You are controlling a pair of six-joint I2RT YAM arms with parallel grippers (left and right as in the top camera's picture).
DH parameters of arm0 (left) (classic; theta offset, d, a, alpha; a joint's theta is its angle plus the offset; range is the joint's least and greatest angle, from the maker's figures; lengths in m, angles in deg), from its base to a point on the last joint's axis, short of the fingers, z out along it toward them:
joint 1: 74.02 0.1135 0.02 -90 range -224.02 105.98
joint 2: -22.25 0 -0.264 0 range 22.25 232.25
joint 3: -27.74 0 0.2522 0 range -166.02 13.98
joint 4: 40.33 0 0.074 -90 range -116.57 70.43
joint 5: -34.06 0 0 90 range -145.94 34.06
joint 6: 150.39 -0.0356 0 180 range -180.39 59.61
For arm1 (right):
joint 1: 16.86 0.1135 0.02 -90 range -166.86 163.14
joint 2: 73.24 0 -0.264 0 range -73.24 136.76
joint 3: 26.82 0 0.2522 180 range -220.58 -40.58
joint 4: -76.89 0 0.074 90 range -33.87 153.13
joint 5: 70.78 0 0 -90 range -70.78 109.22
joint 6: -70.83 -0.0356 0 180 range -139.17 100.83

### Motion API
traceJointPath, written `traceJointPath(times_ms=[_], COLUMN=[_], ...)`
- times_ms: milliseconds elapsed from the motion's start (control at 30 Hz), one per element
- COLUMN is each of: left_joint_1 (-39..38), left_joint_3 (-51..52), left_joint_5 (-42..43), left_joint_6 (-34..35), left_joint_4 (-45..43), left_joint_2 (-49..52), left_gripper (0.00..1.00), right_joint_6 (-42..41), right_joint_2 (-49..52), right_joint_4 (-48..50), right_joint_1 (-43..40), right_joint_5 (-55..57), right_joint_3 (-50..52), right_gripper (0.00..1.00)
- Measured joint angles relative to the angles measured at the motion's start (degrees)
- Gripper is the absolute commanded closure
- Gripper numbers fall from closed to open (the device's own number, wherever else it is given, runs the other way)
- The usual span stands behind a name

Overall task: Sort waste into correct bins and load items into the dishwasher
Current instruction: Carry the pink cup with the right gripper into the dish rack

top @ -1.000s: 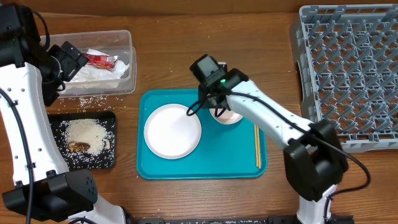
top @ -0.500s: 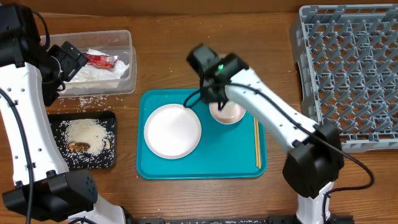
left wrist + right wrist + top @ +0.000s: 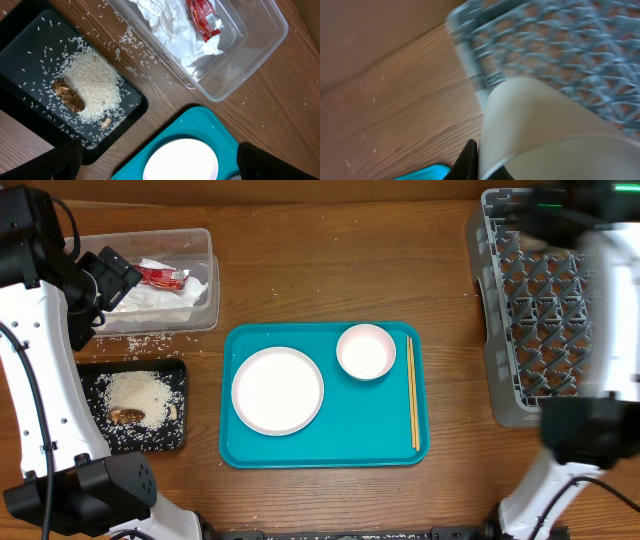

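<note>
Slippage worries me: right hand (image 3: 479,165) pinches only the bowl's (image 3: 540,120) rim above the rack (image 3: 560,45); left hand (image 3: 108,275) hangs wide.

The overhead camera is looking straight down on the whole table (image 3: 300,280). My left wrist camera is gazing from high up, sharing the black tray (image 3: 30,55) at overhead's 9 o'clock. My right is hugging a white bowl (image 3: 545,130) by the rack (image 3: 560,40) at 3 o'clock.

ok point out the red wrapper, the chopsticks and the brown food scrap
red wrapper (image 3: 203,20), left wrist view, middle of the wrapper
chopsticks (image 3: 413,392), overhead view, halfway along the pair
brown food scrap (image 3: 69,96), left wrist view, centre of the scrap
</note>
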Motion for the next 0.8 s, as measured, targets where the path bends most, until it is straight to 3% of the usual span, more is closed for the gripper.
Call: traceJointPath(times_ms=[67, 333, 800], left_joint_1=[0.0, 0.0, 0.0], left_joint_3=[0.0, 0.0, 0.0], left_joint_5=[0.0, 0.0, 0.0], left_joint_6=[0.0, 0.0, 0.0], left_joint_4=[0.0, 0.0, 0.0], left_joint_2=[0.0, 0.0, 0.0], left_gripper=[0.00, 0.00, 0.00], right_joint_6=[4.8, 13.0, 8.1], right_joint_2=[1.0, 8.9, 26.1], right_joint_4=[0.3, 13.5, 37.8], right_joint_1=[-12.2, -33.0, -34.9], right_joint_5=[-11.8, -42.9, -55.9], right_joint_3=[0.0, -0.1, 0.0], right_gripper=[0.96, 0.96, 0.96])
